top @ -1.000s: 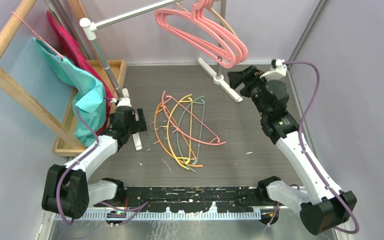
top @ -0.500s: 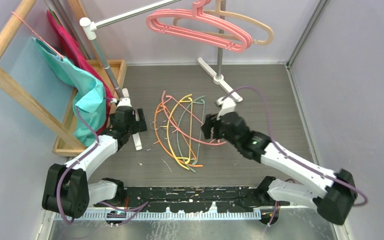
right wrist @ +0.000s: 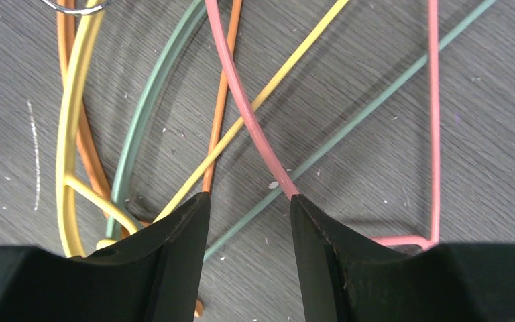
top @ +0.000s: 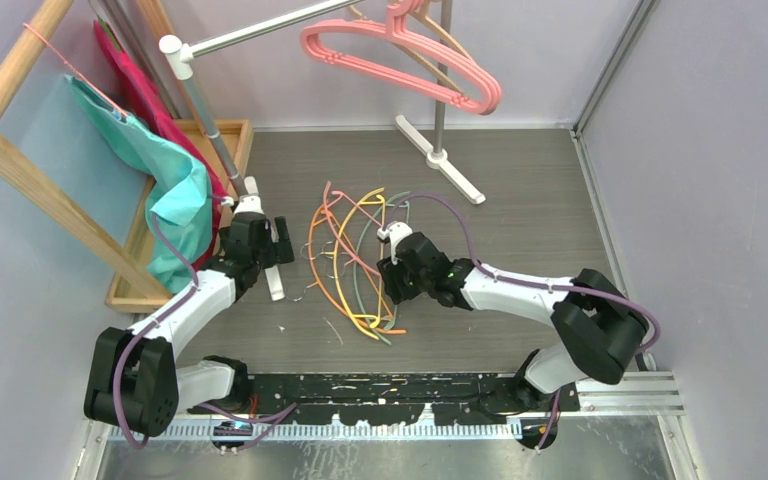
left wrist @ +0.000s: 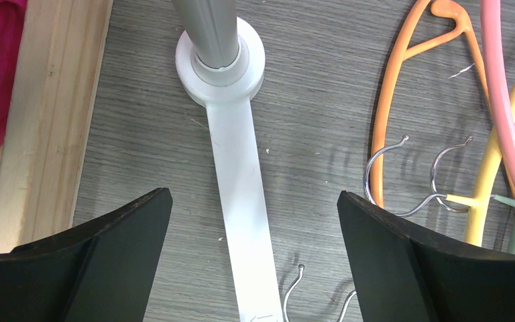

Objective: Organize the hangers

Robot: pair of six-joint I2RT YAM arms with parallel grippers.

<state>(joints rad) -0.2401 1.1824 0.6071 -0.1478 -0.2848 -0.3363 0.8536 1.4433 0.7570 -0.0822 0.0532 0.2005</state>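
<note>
— Where are the hangers?

— In two lots. The thick pink hangers (top: pixel 430 65) hang by their hooks on the silver rail (top: pixel 260 32) at the top of the overhead view. The thin hangers (top: pixel 360 265) lie tangled on the grey bench (top: pixel 550 230), in the middle of the frame.

— Which colours are in the heap?

— An orange hanger (left wrist: pixel 389 114), a yellow hanger (right wrist: pixel 74 134), a grey-green hanger (right wrist: pixel 144 121) and a thin pink hanger (right wrist: pixel 241 114), all crossing one another. Their wire hooks point toward the left side of the heap.

— And the right arm?

— It reaches from the lower right across to the heap. Its wrist view shows the right fingers (right wrist: pixel 349 268) released, with a narrow gap between them. The pink wire runs up to the tip of one, the orange wire to the tip of the other, and the grey-green wire passes into the gap. Nothing is pinched; whether the tips touch the wires, I cannot tell.

— The left arm?

— It sits left of the heap, and the left fingers (left wrist: pixel 107 248) are spread wide, holding nothing. Between them lies the white foot (left wrist: pixel 241 221) of the rack, with its grey pole (left wrist: pixel 208 27) at the top of that view. A wooden frame (left wrist: pixel 47 114) runs down the left edge there.
</note>
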